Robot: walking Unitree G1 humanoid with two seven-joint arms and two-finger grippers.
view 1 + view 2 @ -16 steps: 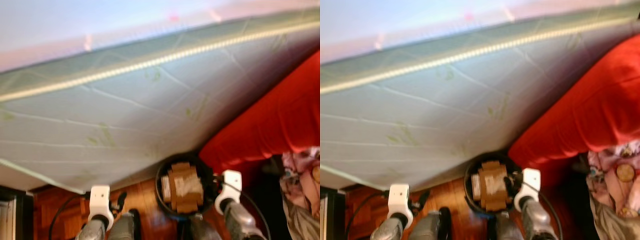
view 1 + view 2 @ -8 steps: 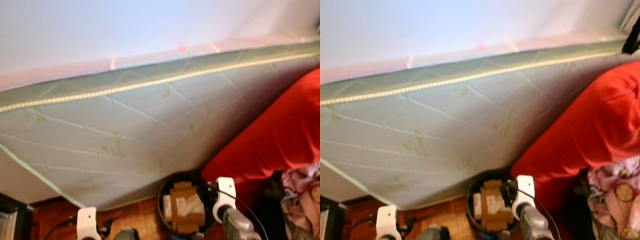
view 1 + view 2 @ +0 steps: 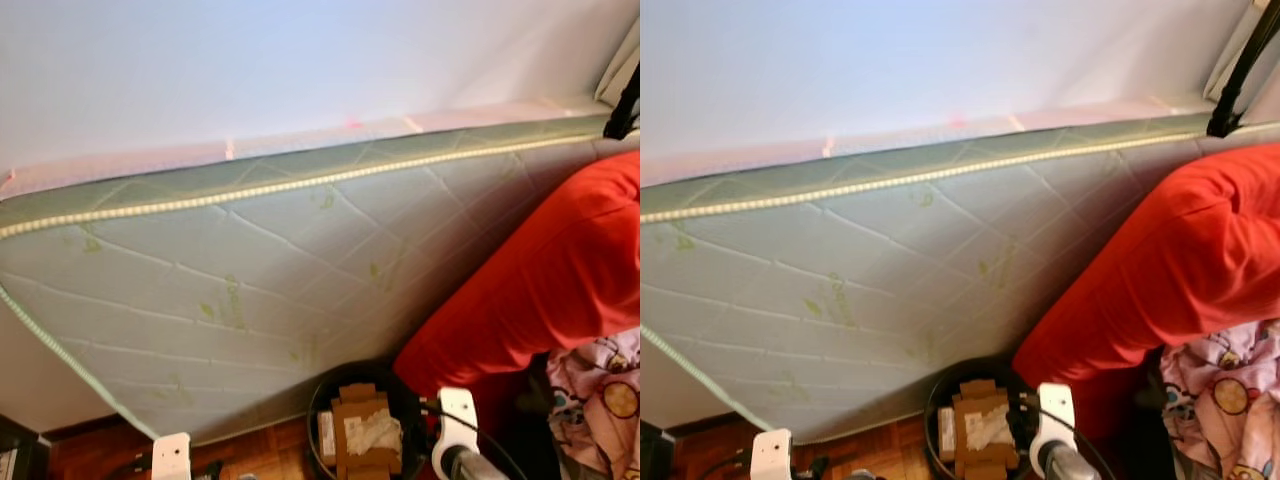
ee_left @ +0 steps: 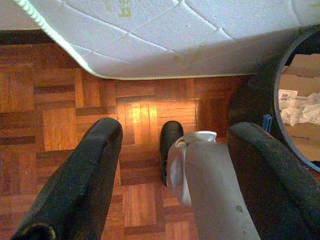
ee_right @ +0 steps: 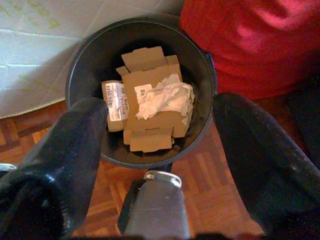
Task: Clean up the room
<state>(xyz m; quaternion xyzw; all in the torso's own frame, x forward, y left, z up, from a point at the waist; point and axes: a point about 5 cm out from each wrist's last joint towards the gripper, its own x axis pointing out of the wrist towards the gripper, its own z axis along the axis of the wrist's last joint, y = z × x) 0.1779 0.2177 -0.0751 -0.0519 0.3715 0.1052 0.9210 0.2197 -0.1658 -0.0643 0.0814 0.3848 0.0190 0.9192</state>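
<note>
Right gripper (image 5: 155, 165): its 2 black fingers (image 5: 65, 155) are spread wide and hold nothing; they hang above a black bin (image 5: 200, 65). The bin contains flattened cardboard (image 5: 145, 80), a crumpled white paper (image 5: 165, 97) and a small labelled box (image 5: 115, 102).

Left gripper (image 4: 170, 165): fingers (image 4: 82, 175) also wide apart and empty, over parquet floor (image 4: 60, 105).

The bin stands on the floor, close against a pale quilted mattress (image 3: 270, 270) that leans on the wall, and just beside a red cushion (image 3: 560, 270), possibly touching it. Patterned pink fabric (image 3: 1220, 390) lies below the cushion.
</note>
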